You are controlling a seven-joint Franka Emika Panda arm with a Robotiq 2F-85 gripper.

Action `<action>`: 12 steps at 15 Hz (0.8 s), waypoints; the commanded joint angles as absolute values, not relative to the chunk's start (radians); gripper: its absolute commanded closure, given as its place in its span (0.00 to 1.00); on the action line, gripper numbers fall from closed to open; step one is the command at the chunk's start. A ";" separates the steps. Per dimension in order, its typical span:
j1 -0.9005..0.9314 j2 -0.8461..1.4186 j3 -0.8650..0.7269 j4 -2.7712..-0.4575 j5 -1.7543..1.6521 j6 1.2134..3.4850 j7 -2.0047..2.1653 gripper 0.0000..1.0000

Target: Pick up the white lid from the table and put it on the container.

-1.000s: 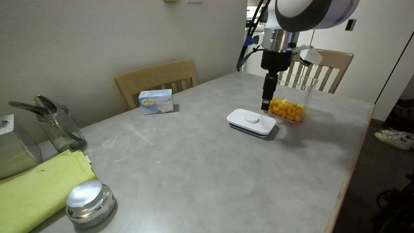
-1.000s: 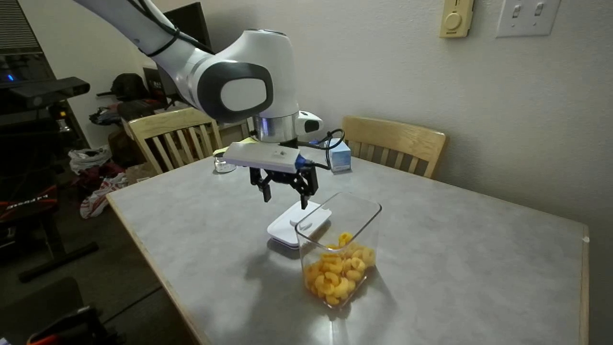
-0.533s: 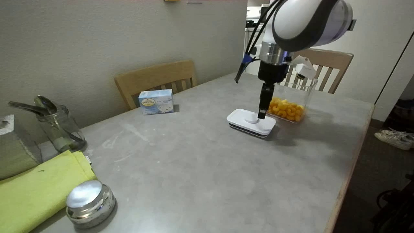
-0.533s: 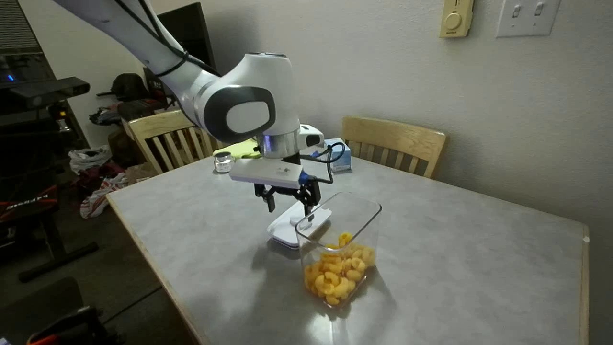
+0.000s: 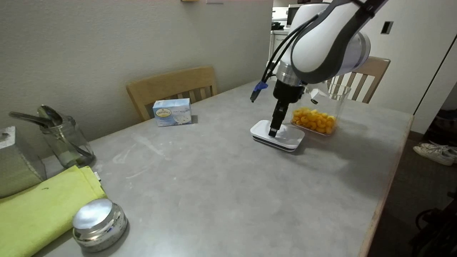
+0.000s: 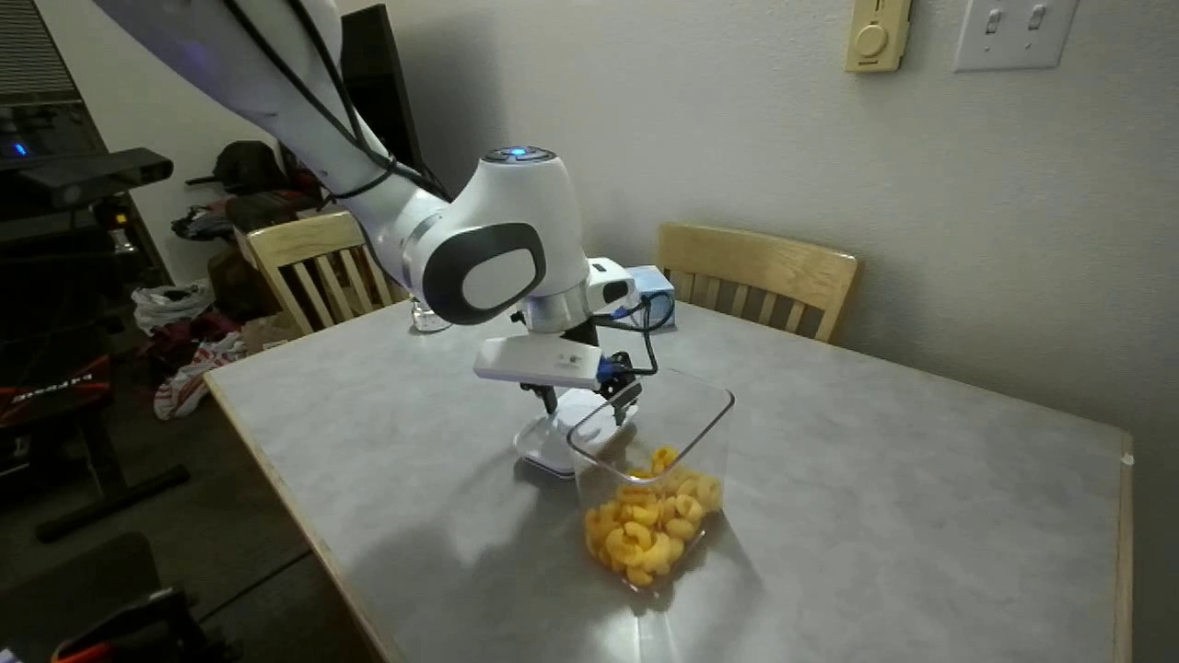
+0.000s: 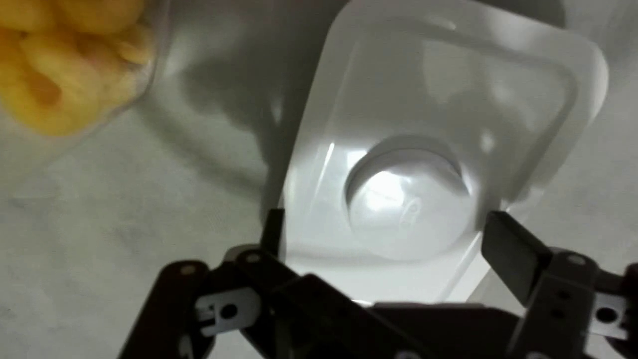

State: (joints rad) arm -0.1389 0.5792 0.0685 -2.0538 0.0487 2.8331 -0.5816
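Since half a second ago I've brought my black two-fingered end effector lower, over the flat white rounded-rectangular plastic lid, which lies on the grey matte surface near the clear rectangular plastic container of yellow-orange pieces. Its fingers are spread wide, gripping nothing, one to each side of the round knob; contact I can't tell. I read TWININGS on the pale-blue cardboard box, while the knob's mark is illegible.
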 commanded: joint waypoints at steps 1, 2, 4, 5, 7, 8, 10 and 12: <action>-0.199 0.640 0.131 -2.000 0.035 2.881 -0.555 0.00; -0.200 0.646 0.133 -1.990 0.029 2.883 -0.541 0.00; -0.184 0.651 0.115 -1.975 0.019 2.879 -0.489 0.00; -0.159 0.646 0.085 -1.968 0.008 2.860 -0.438 0.08; -0.128 0.629 0.045 -1.964 -0.009 2.835 -0.356 0.15; -0.111 0.621 0.024 -1.963 -0.025 2.833 -0.320 0.07; -0.078 0.605 -0.016 -1.963 -0.056 2.819 -0.254 0.02; -0.047 0.592 -0.048 -1.960 -0.082 2.791 -0.197 0.00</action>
